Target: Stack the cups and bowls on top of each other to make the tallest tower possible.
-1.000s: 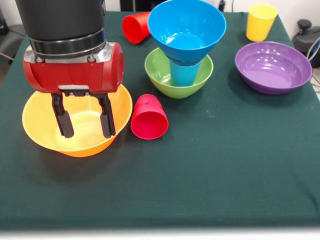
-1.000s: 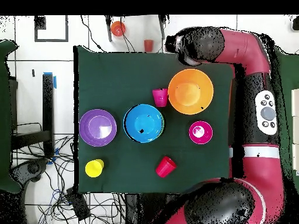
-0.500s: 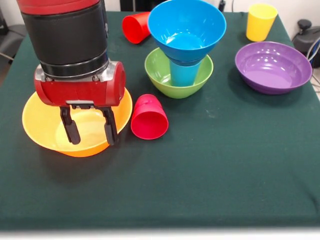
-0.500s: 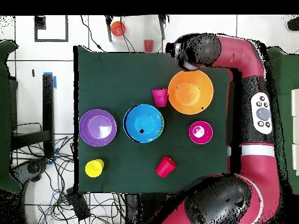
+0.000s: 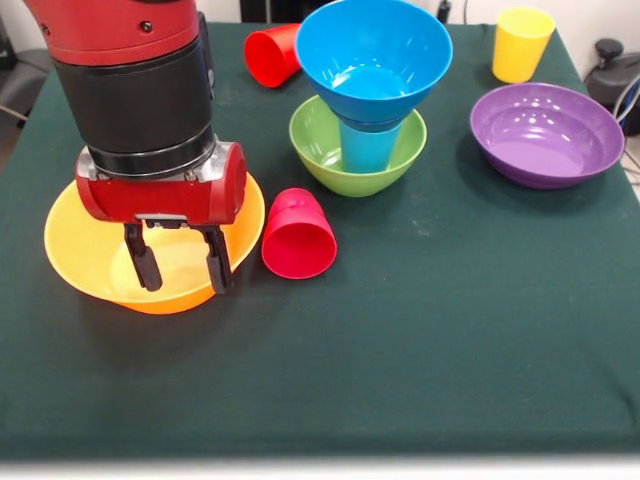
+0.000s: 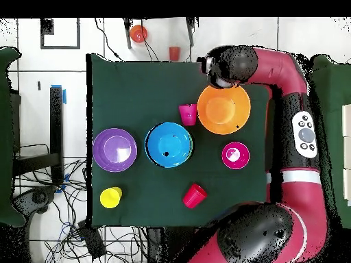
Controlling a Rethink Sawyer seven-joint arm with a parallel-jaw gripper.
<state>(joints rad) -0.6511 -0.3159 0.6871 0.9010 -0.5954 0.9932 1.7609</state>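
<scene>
My gripper [image 5: 180,268] is open and empty, its fingers in front of the near rim of the huge orange-yellow bowl [image 5: 80,250], which also shows in the overhead view [image 6: 224,108]. A red cup [image 5: 297,236] lies on its side just right of that bowl. The tower stands behind: the blue bowl [image 5: 372,50] sits on the light blue cup [image 5: 368,146], which stands in the green bowl [image 5: 318,150]. A second red cup [image 5: 272,52] lies at the back. The yellow cup [image 5: 521,43] and purple bowl [image 5: 545,132] are at the right. The small red bowl [image 6: 235,155] shows only from overhead. The small dark blue bowl is out of view.
My arm's thick wrist [image 5: 135,90] hides the table behind the orange-yellow bowl. In the overhead view, two small reddish things [image 6: 138,33] lie on the floor beyond the table edge. Dark green cloth [image 5: 450,330] covers the table.
My gripper has come down and toward the near rim of the orange-yellow bowl. It stays open. Nothing else has moved.
</scene>
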